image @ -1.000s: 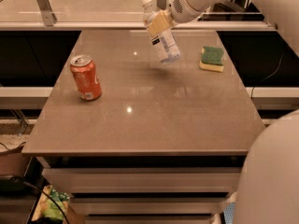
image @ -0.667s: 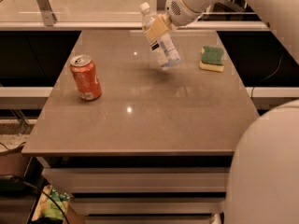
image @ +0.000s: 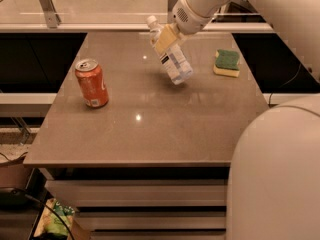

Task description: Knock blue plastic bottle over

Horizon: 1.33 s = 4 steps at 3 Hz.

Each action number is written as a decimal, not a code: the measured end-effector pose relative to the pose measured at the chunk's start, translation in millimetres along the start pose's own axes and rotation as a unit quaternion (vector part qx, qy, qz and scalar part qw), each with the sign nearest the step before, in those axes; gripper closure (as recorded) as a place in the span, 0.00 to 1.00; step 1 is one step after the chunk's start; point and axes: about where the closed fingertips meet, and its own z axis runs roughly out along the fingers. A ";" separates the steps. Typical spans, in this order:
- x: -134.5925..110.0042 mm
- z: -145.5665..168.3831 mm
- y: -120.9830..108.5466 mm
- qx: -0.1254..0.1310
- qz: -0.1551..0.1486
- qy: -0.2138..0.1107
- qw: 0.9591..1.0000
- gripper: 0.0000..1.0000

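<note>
Step in hand, by the look of it: the tip itself. The bottle (image: 176, 66) is well right of the can (image: 92, 83) and a bit farther back on the table (image: 150, 129). It leans hard, neither upright nor flat. The gripper (image: 166, 38) sits against its upper part, just under the cap, also right of the can & higher in view. It's clenched on the bottle, not only pressing.

Long axis: diagonal, approx. halfway btw upright and lying. Cap end points up and back toward the can's side. Base end points down and away from the can, toward the near right. Base looks at or just off the tabletop; contact can't be confirmed. Label faces the camera.

Next move prob. calls for taking the top further over until the bottle lies on its side, then leaving it w/o a roll. The lean goes toward the can's side, but the can is well apart, so little risk there. The sponge (image: 227, 63), farther right of the can than the bottle, looks clear of the fall line too.
</note>
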 end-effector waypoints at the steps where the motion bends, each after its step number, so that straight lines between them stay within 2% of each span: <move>1: 2.5 8.1 1.6 -0.008 -0.001 0.016 1.000 1.00; 3: -9.3 31.1 2.7 -0.032 -0.018 0.031 0.999 1.00; 4: -10.2 39.3 4.7 -0.034 -0.025 0.048 0.998 1.00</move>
